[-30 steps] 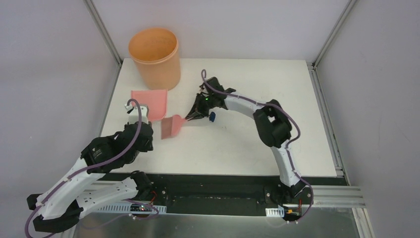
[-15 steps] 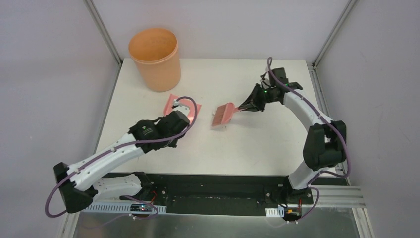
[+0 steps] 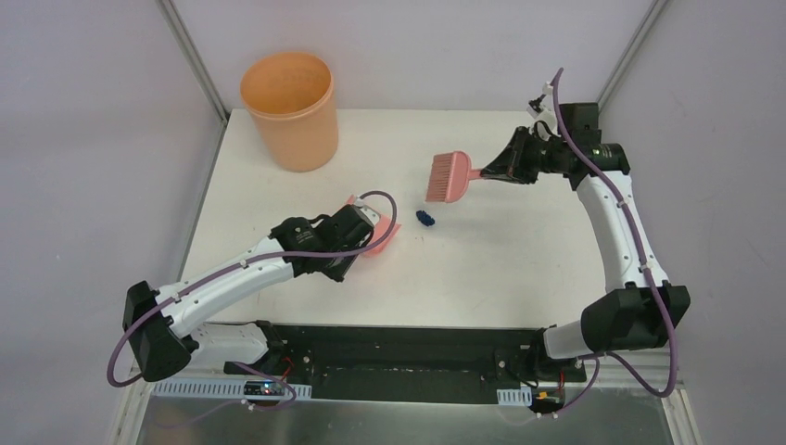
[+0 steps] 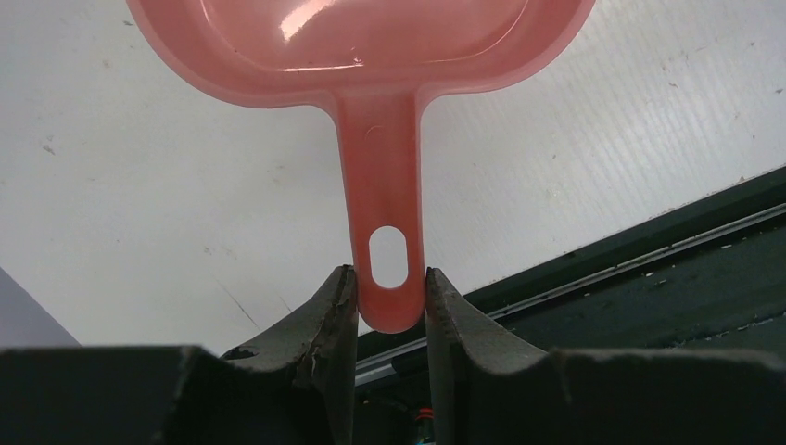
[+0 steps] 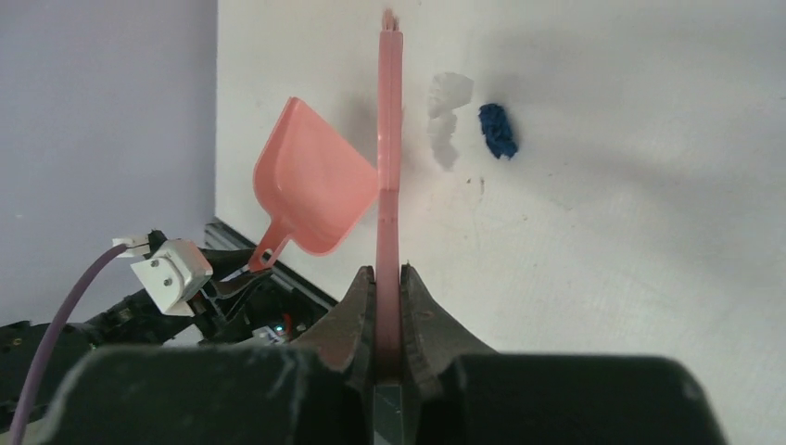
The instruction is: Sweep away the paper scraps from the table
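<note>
A dark blue paper scrap (image 3: 425,219) lies near the middle of the white table (image 3: 519,269). In the right wrist view the same scrap (image 5: 498,129) has a pale whitish wad (image 5: 448,116) beside it. No magenta scraps show. My left gripper (image 3: 363,239) is shut on the handle (image 4: 387,232) of the salmon-pink dustpan (image 3: 382,230), just left of the blue scrap. My right gripper (image 3: 489,173) is shut on the handle (image 5: 389,185) of the salmon-pink brush, with its head (image 3: 448,176) raised beyond the scrap.
An orange bucket (image 3: 289,109) stands at the table's far left corner. Metal frame posts rise at the far corners. The black front edge (image 3: 408,334) runs along the near side, by the arm bases.
My left arm has carried the dustpan right, from beside the bucket to the table's middle. My right arm has swung the brush right and away. The blue scrap now lies a little further right.
</note>
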Robot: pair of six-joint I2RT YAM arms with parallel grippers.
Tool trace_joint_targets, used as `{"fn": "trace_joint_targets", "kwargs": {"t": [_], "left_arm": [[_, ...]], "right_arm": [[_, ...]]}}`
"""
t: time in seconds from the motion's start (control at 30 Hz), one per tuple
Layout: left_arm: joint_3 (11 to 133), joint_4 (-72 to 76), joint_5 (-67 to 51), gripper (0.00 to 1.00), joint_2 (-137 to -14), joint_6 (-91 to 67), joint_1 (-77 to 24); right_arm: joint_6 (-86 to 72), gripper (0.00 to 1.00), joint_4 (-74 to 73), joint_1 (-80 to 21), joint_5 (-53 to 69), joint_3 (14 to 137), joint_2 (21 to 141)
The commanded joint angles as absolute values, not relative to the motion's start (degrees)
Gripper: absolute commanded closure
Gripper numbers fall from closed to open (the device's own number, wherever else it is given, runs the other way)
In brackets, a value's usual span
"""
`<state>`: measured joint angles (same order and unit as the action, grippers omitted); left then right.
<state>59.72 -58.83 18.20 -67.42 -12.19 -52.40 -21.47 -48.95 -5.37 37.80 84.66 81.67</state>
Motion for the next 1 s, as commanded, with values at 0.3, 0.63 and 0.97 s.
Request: {"fn": "trace_joint_targets", "kwargs": {"t": [0.3,0.63,0.97], "left_arm": [[61.07,-56.69,10.36,1.00,-72.49,-7.60,-52.34],[70.13,-64.46,5.81,1.00,-84.19,-4.83,-52.37],[76.10,-67.17,-4.95,1.00,-91.34,-7.24,-52.37]], "right_arm": [[6.69,1.00,-63.47,-4.23,22.97,93.39,77.44],[14.69,1.00,-60.99,-5.19,7.71,95.74,83.48],[23.34,1.00,-56.45,-18.45,-8.50,103.35,96.59]]}}
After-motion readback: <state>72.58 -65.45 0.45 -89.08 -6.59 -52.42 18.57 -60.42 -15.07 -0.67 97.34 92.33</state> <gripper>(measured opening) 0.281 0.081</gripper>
